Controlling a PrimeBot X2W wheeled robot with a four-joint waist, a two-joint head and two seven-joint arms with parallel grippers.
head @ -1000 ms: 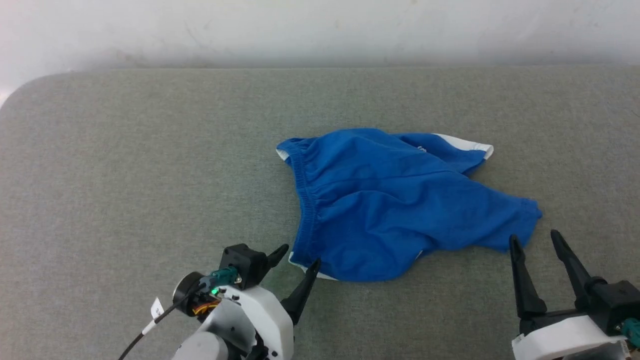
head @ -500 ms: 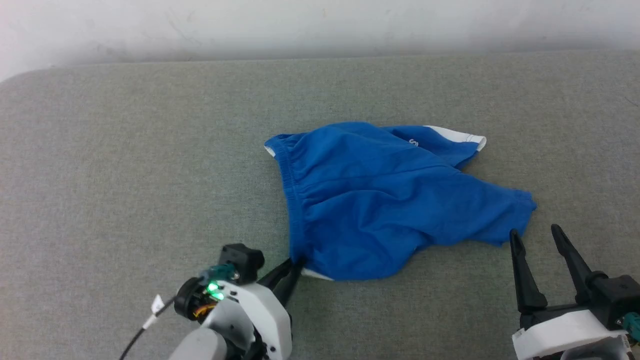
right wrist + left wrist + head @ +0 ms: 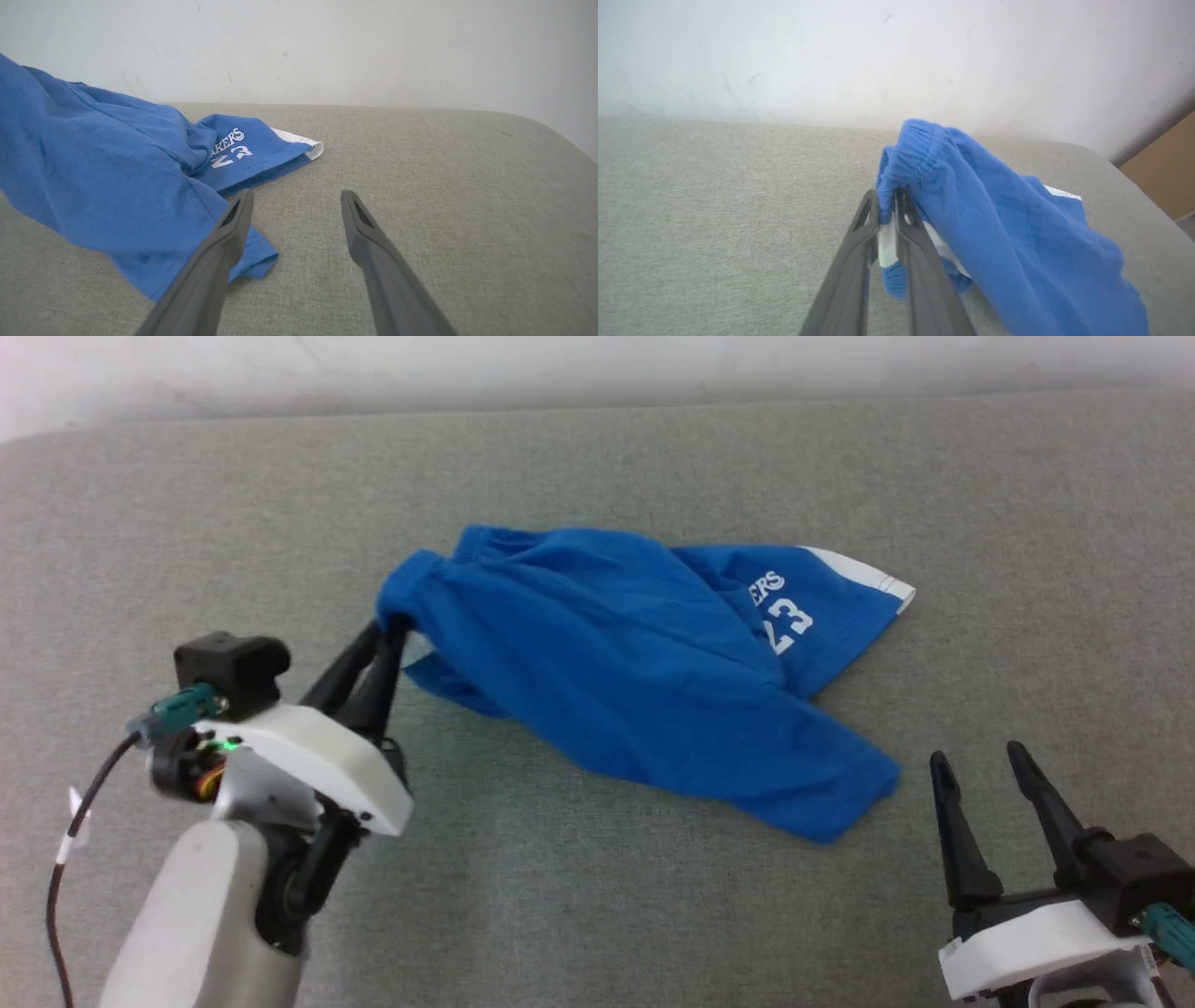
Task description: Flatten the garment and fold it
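The left pincer is clamped shut on the garment, at one corner of the gathered waistband. In the left wrist view its two fingers sit nearly together w/ a strip of white cloth and some blue fabric pinched btw them. That corner is held up off the bench. The blue cloth drapes down from the grip and slopes away to the robot's right, where the rest lies on the bench in loose folds (nowhere near flat). One leg points to the far right and shows white print, letters over "23", plus a white stripe at its hem. The other leg's hem lies closer to the robot, near the right pincer. That pincer is open, fingers spread wide w/ nothing btw them, tips low over bare bench. In the right wrist view one finger stands in front of the hem edge; touching or not, can't tell. A pale wall runs behind the bench's far edge.
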